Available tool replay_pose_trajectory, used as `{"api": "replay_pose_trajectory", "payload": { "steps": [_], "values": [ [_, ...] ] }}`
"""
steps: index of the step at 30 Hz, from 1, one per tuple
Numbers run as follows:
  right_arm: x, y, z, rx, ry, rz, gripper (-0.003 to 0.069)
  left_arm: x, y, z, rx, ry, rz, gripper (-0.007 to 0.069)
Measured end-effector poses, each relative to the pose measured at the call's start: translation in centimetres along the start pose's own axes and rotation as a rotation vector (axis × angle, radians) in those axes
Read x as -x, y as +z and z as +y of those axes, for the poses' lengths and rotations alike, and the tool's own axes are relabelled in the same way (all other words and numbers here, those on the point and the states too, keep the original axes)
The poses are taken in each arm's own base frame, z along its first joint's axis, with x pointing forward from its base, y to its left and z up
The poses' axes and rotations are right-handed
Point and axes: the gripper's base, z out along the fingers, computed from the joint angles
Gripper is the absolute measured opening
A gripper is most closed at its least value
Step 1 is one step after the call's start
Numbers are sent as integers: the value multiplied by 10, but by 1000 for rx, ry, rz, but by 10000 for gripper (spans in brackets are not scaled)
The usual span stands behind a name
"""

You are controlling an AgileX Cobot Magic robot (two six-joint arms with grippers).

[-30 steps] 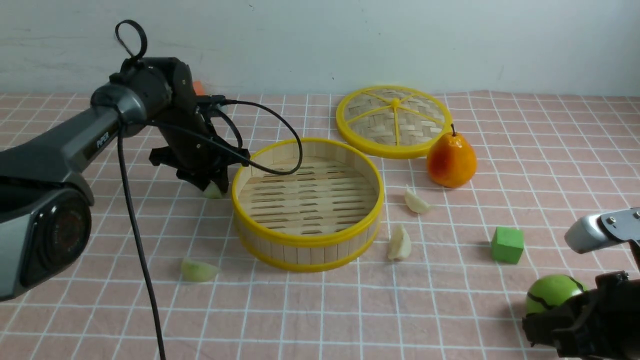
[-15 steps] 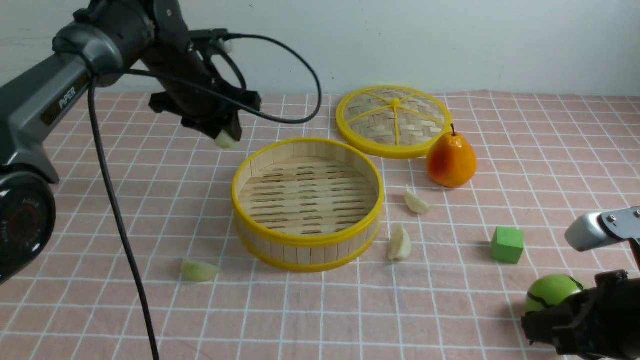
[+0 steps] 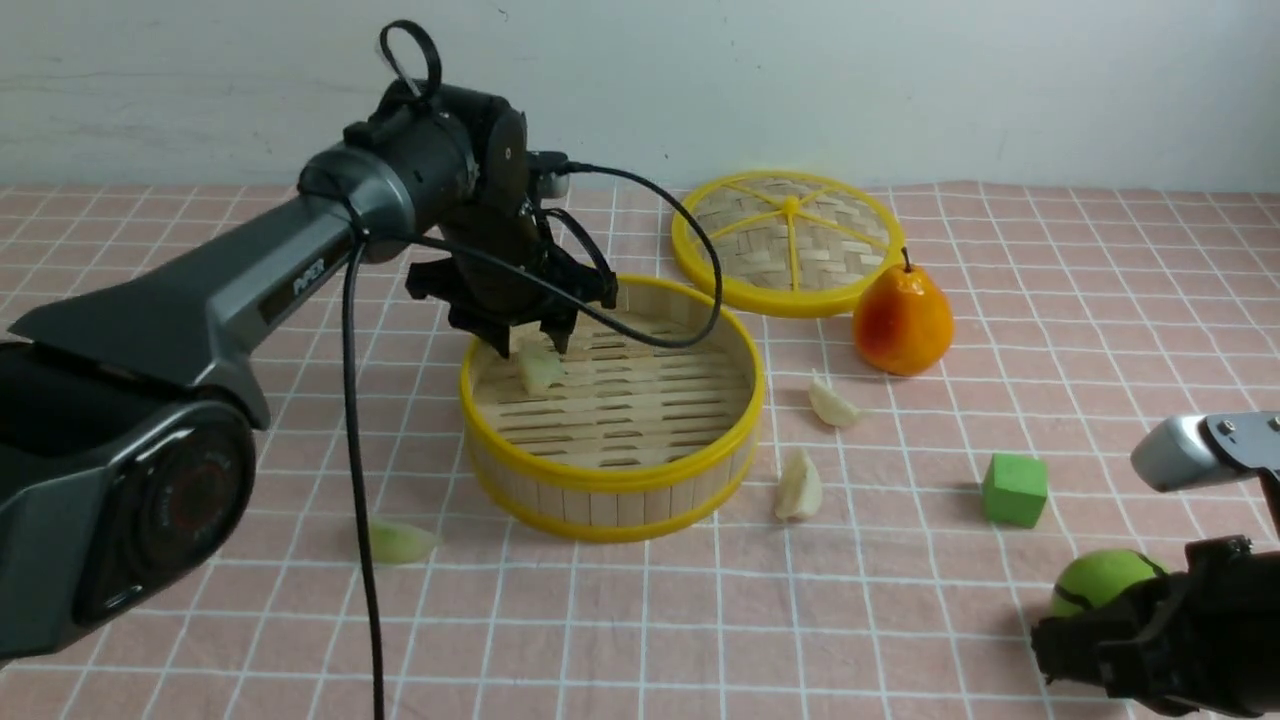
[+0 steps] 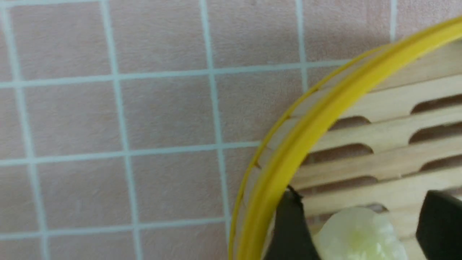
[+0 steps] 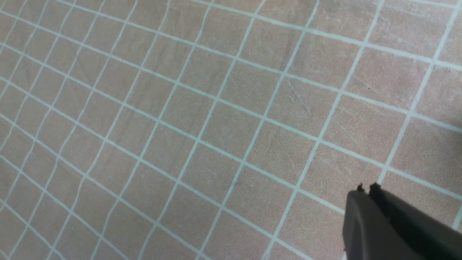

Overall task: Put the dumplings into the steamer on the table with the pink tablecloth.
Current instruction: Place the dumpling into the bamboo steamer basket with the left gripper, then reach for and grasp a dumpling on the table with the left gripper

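The round bamboo steamer [image 3: 612,478] stands mid-table on the pink tablecloth [image 3: 880,610]. My left gripper [image 3: 530,347] hangs over its left inner side, jaws apart. A pale green dumpling [image 3: 540,370] lies on the slatted floor just below them. In the left wrist view the dumpling [image 4: 357,234] sits between the black fingers [image 4: 290,224] inside the yellow rim [image 4: 325,112], with a gap on one side. Another green dumpling [image 3: 400,541] lies front left of the steamer. Two cream dumplings [image 3: 833,402] [image 3: 800,487] lie to its right. My right gripper [image 3: 1050,650] [image 5: 364,187] is shut and empty at the front right.
The flat woven lid [image 3: 790,240] lies behind the steamer. An orange pear [image 3: 902,320] stands next to the lid. A green cube [image 3: 1014,488] and a green ball [image 3: 1100,585] sit near my right arm. The left arm's black cable [image 3: 690,250] loops over the steamer.
My left gripper carried the green dumpling up from beside the steamer's left, then right and down into it, and has opened. The dumpling now lies on the floor. The right arm barely moved.
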Motion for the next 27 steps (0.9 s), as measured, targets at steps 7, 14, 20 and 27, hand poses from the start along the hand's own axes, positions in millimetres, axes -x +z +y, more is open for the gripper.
{"api": "replay_pose_trajectory", "payload": {
  "steps": [7, 14, 20, 27],
  "values": [
    [-2, 0, 2, 22, 0, 19, 18, 7, -115, 19, 67, 7, -61, 466],
    [-2, 0, 3, 36, 10, 18, 21, -26, -196, 47, 60, -79, -100, 372],
    [-1, 0, 4, 45, 25, 9, 29, -113, -111, 60, 59, -238, 57, 360],
    [0, 0, 5, 55, 43, -3, 31, -154, -60, 67, 26, -446, -10, 386]
  ]
}}
